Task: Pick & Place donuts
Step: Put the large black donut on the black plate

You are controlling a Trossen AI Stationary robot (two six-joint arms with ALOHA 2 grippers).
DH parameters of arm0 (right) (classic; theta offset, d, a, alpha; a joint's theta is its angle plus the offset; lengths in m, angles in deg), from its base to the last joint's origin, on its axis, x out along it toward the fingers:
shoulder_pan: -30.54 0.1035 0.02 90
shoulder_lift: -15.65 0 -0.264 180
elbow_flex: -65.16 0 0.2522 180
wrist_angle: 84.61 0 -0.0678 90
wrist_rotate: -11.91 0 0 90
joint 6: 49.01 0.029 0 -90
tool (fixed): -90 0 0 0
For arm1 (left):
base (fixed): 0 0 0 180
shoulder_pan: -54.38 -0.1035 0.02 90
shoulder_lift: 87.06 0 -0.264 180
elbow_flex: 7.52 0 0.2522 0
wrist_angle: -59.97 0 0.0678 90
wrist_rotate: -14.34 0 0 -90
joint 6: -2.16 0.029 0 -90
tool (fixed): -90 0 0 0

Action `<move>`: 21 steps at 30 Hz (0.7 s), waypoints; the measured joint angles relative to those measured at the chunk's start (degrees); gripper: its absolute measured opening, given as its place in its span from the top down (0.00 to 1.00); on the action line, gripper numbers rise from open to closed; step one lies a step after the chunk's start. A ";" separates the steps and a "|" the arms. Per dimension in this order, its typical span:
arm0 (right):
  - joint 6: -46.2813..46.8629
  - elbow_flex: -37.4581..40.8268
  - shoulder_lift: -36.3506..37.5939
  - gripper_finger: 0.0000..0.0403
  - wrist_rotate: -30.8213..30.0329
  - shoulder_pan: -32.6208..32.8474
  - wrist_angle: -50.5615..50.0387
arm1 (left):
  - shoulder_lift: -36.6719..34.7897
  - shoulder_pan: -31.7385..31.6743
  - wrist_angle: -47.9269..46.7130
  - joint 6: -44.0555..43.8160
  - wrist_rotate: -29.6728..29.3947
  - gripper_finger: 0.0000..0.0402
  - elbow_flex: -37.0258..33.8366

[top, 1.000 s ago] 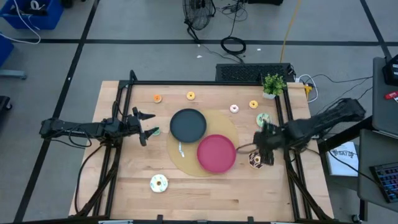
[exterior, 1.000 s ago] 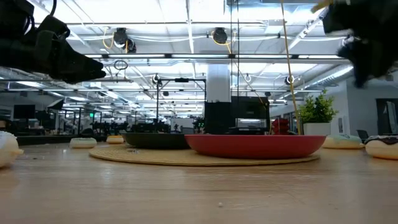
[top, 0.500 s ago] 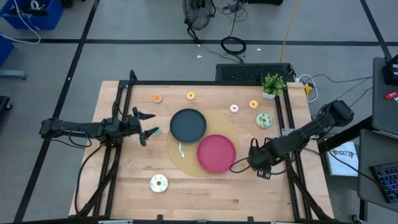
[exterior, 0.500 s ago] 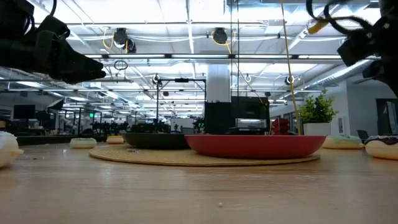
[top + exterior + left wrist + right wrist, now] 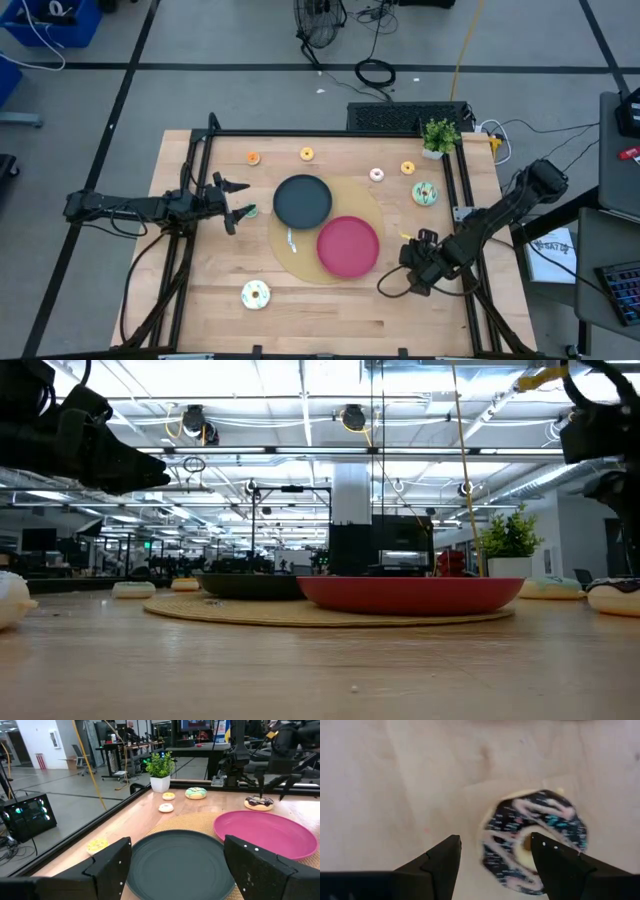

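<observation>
Right gripper (image 5: 492,865) hovered straight above the chocolate donut (image 5: 535,840), fingers (image 5: 437,862) spread and empty, donut offset toward one finger rather than centred. In the overhead frame that gripper (image 5: 418,268) sat lower right, just right of the red plate (image 5: 347,245), hiding the donut beneath. Clearly the nearer arm. Ring-shaped, so no long axis; glossy dark icing with pink and teal drizzle, on pale wood-grain table (image 5: 330,310). Left gripper (image 5: 232,200) waited at the left edge, spread wide, facing the black plate (image 5: 180,865). Other donuts scattered: white-sprinkled one (image 5: 256,294) lower left, teal one (image 5: 424,193) upper right.
</observation>
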 joint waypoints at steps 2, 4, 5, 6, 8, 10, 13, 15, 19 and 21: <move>0.72 1.55 0.01 0.44 0.02 0.25 1.80 | 0.00 0.00 -0.02 0.00 0.00 0.23 0.00; 0.80 2.95 0.01 0.44 0.15 0.24 4.08 | 0.00 0.00 0.00 0.00 0.00 0.23 0.00; 0.78 3.61 0.01 0.44 0.17 0.24 5.24 | 0.00 0.00 -0.01 0.02 0.00 0.23 0.00; 0.80 4.21 0.01 0.44 0.22 0.24 6.33 | 0.00 0.00 -0.02 0.02 0.00 0.23 0.00; 0.80 5.10 0.01 0.44 0.20 0.24 8.05 | 0.00 0.00 -0.01 0.00 0.00 0.23 0.01; 0.80 5.72 0.01 0.44 0.20 0.24 8.83 | 0.00 0.00 0.00 0.00 0.00 0.23 0.00; 1.00 6.15 0.01 0.44 0.25 0.24 8.83 | 0.00 0.00 0.00 0.00 0.00 0.23 0.02; 1.26 6.32 0.01 0.44 0.24 0.24 8.85 | 0.00 0.00 0.00 0.00 0.00 0.23 0.01; 1.49 6.37 0.01 0.46 0.22 0.24 8.34 | 0.00 0.00 -0.01 0.01 0.00 0.23 0.00; 1.99 6.37 0.01 0.49 0.21 0.24 7.99 | 0.01 0.00 -0.02 0.00 0.00 0.23 0.00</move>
